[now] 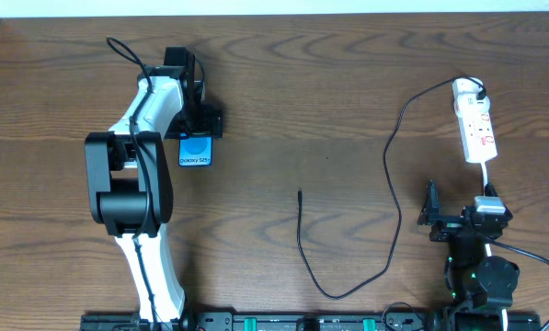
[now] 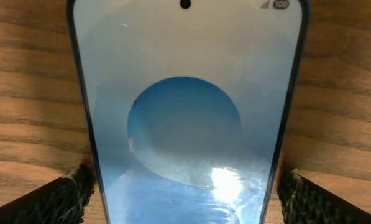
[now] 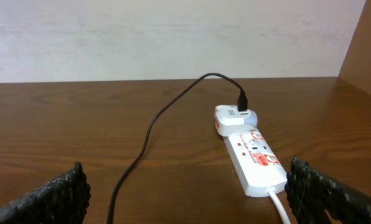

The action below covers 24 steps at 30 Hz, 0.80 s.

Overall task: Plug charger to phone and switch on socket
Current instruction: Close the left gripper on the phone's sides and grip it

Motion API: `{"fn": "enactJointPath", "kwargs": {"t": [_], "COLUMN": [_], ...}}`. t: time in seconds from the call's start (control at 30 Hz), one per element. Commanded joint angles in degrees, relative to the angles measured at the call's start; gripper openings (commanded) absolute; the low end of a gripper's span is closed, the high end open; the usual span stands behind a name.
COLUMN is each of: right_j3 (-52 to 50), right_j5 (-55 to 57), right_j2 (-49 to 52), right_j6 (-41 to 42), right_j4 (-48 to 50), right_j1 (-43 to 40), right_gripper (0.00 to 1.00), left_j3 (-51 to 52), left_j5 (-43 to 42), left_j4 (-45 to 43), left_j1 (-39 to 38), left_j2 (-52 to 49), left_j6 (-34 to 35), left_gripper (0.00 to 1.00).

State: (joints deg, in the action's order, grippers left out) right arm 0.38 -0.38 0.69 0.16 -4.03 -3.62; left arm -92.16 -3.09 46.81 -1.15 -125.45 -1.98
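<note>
Phones: one phone (image 1: 195, 150), blue-screened.
Chargers: one charger (image 1: 391, 175), a single thin black cable.
Connector tips: one connector tip (image 1: 299, 192), at the cable's free end.
Black plugs: one black plug (image 3: 242, 102), at the cable's other end.
Sockets: one socket (image 3: 253, 158), a white power strip.
White adapters: one white adapter (image 3: 235, 118).
White cords: one white cord (image 3: 279, 205).
Arms: two, a left arm (image 1: 131, 175) and a right arm (image 1: 481, 271).
End effectors: two, a left end effector (image 1: 197, 127) and a right end effector (image 3: 188, 202), two fingers each.
Tabletops: one tabletop (image 1: 329, 101), wood-grained.
</note>
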Motion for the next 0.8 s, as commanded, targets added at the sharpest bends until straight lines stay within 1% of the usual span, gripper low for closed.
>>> {"fn": "enactJointPath", "kwargs": {"t": [0.0, 0.6, 0.77], "right_j3": [-0.1, -0.1, -0.1], "right_j5": [0.2, 0.2, 0.2], "right_j2": [-0.4, -0.4, -0.4], "right_j6": [-0.6, -0.6, -0.6], "right_j4": [-0.3, -0.3, -0.3], "right_j1": [0.3, 0.3, 0.3], "right_gripper": [0.99, 0.99, 0.99], "left_j3": [1.9, 1.9, 1.9], "left_j5": [1.0, 1.0, 1.0], "left_j4": [0.2, -0.4, -0.5], "left_j1": [0.1, 0.1, 0.1], "left_j2": [-0.9, -0.9, -0.9], "left_j6": [-0.8, -0.9, -2.1], "left_gripper": [0.98, 0.98, 0.98]}}
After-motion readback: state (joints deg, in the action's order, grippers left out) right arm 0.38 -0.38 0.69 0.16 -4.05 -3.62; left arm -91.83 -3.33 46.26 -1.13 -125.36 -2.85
